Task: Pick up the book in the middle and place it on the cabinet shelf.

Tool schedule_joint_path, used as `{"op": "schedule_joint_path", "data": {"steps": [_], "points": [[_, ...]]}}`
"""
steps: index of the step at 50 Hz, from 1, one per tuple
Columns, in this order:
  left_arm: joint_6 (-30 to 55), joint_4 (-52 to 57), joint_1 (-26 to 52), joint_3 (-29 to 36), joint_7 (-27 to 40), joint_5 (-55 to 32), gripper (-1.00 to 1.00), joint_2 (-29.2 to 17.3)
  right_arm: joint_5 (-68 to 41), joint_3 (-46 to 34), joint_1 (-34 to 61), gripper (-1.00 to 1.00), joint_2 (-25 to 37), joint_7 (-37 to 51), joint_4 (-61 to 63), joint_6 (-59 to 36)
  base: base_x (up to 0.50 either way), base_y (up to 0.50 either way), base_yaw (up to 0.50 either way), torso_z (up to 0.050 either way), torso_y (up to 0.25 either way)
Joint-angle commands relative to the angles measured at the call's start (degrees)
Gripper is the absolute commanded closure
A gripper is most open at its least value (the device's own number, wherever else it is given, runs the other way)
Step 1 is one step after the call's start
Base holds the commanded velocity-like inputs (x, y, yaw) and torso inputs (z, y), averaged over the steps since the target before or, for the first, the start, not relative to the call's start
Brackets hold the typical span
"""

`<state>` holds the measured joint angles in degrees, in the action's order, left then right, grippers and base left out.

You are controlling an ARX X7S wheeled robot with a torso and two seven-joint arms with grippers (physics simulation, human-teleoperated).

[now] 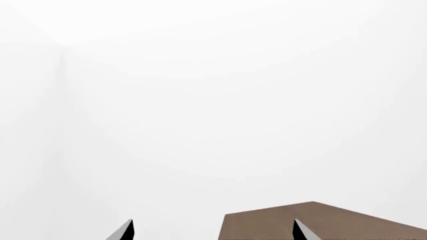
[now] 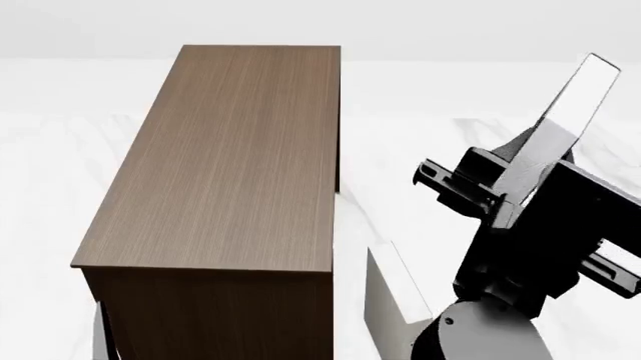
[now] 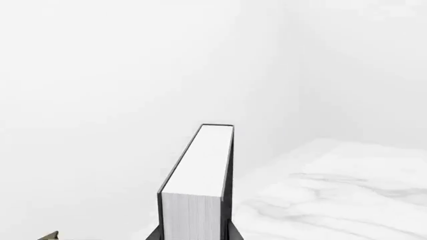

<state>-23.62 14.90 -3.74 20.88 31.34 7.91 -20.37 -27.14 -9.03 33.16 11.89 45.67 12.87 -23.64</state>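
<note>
My right gripper [image 2: 523, 184] is shut on the book [image 2: 569, 111], a thick dark grey hardback with white page edges. It holds the book tilted, high in the air, to the right of the cabinet shelf [image 2: 236, 157]. In the right wrist view the book [image 3: 200, 170] stands out between the two fingers of the gripper [image 3: 193, 236], page edges facing the camera. The cabinet is dark brown wood with a flat lighter top. My left gripper [image 1: 213, 231] is open and empty; one corner of the cabinet top [image 1: 333, 222] shows beyond its fingertips.
A cream-white book [image 2: 394, 296] lies low on the white marbled surface [image 2: 421, 142], just right of the cabinet and beside my right arm. White walls stand behind. A thin grey part [image 2: 100, 334] shows at the cabinet's lower left corner.
</note>
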Motion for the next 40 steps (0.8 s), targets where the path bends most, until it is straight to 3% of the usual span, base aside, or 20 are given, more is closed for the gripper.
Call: {"op": "schedule_joint_path", "data": {"steps": [1, 5, 20, 21, 29, 40], "points": [[0.05, -0.04, 0.01, -1.03, -1.35, 0.80, -1.00, 0.91, -9.14, 6.51, 0.67, 1.00, -3.02, -5.18, 10.25, -1.46, 0.00, 0.00, 0.00, 0.000, 0.000], [-0.02, -0.05, -0.03, -0.90, -1.31, 0.93, -1.00, 0.82, -18.84, 11.21, 1.41, 1.00, -5.22, -4.24, 10.70, -2.89, 0.00, 0.00, 0.00, 0.000, 0.003], [0.10, 0.13, -0.13, -0.44, -1.25, 1.14, -1.00, 0.56, -36.36, 19.77, 5.51, 1.00, -7.57, 1.61, 9.54, -3.35, 0.00, 0.00, 0.00, 0.000, 0.001], [0.21, 0.28, -0.19, -0.39, -1.29, 1.15, -1.00, 0.53, -41.56, 21.04, 5.86, 1.00, -8.34, 3.02, 8.47, -4.35, 0.00, 0.00, 0.00, 0.000, 0.000], [0.40, 0.52, -0.31, -0.13, -1.33, 1.21, -1.00, 0.36, -53.98, 22.28, 6.54, 1.00, -9.64, 5.98, 6.54, -5.28, 0.00, 0.00, 0.00, 0.000, 0.001], [0.57, 0.82, -0.44, 0.12, -1.31, 1.17, -1.00, 0.13, -59.35, 18.11, 5.29, 1.00, -9.93, 8.34, 9.32, -6.18, 0.00, 0.00, 0.00, 0.000, 0.002]]}}
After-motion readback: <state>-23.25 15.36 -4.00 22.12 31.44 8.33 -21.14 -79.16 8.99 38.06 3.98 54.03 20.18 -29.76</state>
